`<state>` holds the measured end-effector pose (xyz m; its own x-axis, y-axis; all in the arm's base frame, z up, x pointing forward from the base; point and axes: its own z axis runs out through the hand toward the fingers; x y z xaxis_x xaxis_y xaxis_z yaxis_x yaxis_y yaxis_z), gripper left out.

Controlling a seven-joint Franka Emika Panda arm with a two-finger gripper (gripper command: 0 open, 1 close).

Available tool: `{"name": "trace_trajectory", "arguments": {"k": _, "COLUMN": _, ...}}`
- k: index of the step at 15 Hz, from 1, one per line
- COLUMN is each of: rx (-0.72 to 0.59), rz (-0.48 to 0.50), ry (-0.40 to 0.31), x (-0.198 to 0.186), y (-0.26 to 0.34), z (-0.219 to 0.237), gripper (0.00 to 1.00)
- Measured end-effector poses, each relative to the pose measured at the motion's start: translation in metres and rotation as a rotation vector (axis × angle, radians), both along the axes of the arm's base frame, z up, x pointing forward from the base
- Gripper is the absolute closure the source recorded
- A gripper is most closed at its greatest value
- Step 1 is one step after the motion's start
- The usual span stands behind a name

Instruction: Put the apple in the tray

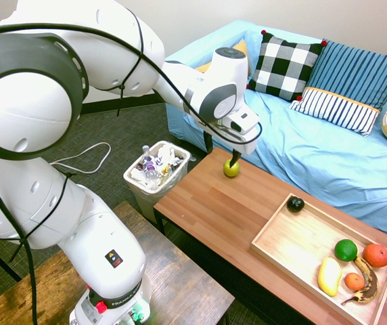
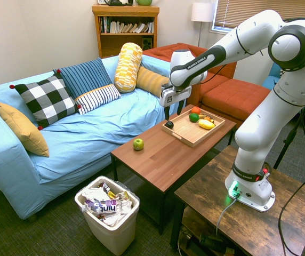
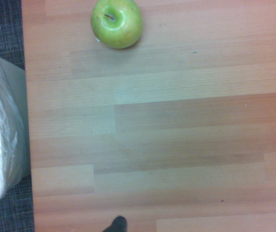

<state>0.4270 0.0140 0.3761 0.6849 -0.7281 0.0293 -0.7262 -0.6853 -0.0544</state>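
The apple [image 2: 137, 144] sits stem-up on the brown coffee table [image 2: 163, 157], near its sofa-side edge and well apart from the tray [image 2: 187, 133] at the far end — the gripper [image 2: 174, 113] hangs above the tabletop at the apple's end, pointing down, its jaws spread and empty.

we locate the apple [image 2: 137, 144] on the table [image 2: 163, 157], near its sofa [image 2: 88, 125] edge. the tray [image 2: 192, 133] sits at the table's opposite end, the bin [image 2: 108, 213] on the floor beside the apple's end.

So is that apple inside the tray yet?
Not yet. The apple sits on the bare table, well apart from the tray.
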Motion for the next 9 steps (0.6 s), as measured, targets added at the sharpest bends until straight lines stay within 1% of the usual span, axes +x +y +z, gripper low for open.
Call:
{"name": "trace_trajectory", "arguments": {"k": 4, "rx": -0.003, "rz": 0.015, "ry": -0.007, "x": 0.009, "y": 0.006, "z": -0.007, "gripper": 0.00}}
{"name": "trace_trajectory", "arguments": {"k": 6, "rx": -0.007, "rz": 0.033, "ry": -0.019, "x": 0.025, "y": 0.012, "z": -0.017, "gripper": 0.00}}
{"name": "trace_trajectory", "arguments": {"k": 9, "rx": -0.017, "rz": 0.039, "ry": -0.024, "x": 0.060, "y": 0.019, "z": -0.039, "gripper": 0.00}}
